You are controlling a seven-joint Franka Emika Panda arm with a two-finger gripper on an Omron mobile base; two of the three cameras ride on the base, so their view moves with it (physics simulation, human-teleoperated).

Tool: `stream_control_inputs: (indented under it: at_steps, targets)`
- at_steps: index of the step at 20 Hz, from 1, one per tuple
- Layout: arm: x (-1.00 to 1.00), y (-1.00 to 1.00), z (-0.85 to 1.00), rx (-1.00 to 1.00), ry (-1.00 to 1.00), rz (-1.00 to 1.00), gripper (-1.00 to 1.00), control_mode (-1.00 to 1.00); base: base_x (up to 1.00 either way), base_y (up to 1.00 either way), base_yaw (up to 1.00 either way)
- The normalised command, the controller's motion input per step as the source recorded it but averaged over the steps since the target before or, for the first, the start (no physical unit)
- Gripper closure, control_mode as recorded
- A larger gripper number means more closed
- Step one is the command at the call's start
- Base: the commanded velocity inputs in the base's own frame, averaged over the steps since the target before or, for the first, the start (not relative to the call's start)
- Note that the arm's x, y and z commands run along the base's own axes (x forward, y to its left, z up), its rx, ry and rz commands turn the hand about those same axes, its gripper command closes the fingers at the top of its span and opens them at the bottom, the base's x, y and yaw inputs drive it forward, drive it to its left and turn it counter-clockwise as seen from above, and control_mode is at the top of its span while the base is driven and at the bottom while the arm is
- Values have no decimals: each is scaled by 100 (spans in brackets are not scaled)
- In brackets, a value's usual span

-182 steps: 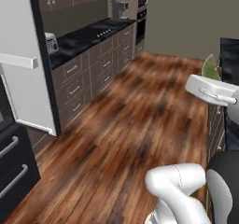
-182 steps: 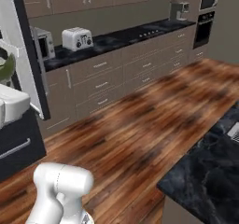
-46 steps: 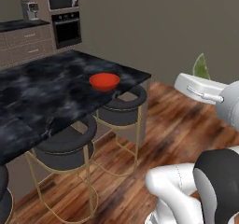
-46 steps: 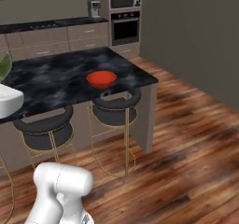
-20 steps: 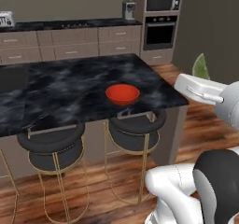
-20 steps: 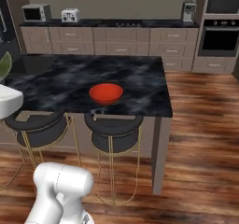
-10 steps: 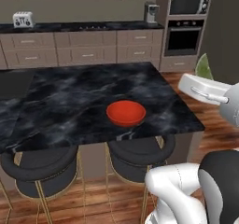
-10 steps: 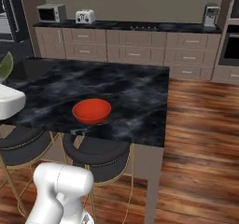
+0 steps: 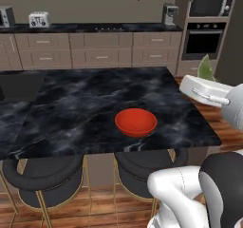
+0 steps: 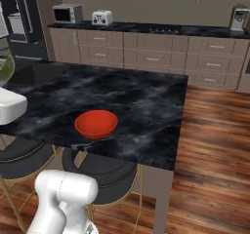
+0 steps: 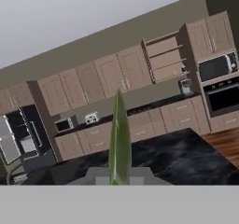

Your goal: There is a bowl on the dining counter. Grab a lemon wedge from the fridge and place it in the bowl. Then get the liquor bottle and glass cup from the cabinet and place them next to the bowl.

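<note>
— What's around you?

— A dark marbled tabletop stands before me, with two round black stools on thin gold legs tucked under its near edge. The floor is reddish-brown wood planks.

— And further back?

— I see taupe drawer cabinets under a black counter, bearing a toaster, a microwave and a coffee machine. A wall oven stands at the right.

Glossy red bowl, marbled counter
</note>
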Motion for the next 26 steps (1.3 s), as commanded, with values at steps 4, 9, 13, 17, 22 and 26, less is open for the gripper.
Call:
stream_control_inputs:
  at_steps: [4, 9, 13, 17, 22, 26]
  targets:
    - [89, -48, -20, 9, 22, 18, 100, -100, 0, 0, 0]
    - [85, -48, -26, 7, 47, 17, 100, -100, 0, 0, 0]
    - [63, -29, -47, 1, 53, 16, 100, -100, 0, 0, 0]
    - [64, -8, -71, 0, 55, 16, 100, -100, 0, 0, 0]
    - [68, 5, -80, -8, 44, 21, 100, -100, 0, 0, 0]
    - [68, 10, -65, -11, 26, 23, 100, -100, 0, 0, 0]
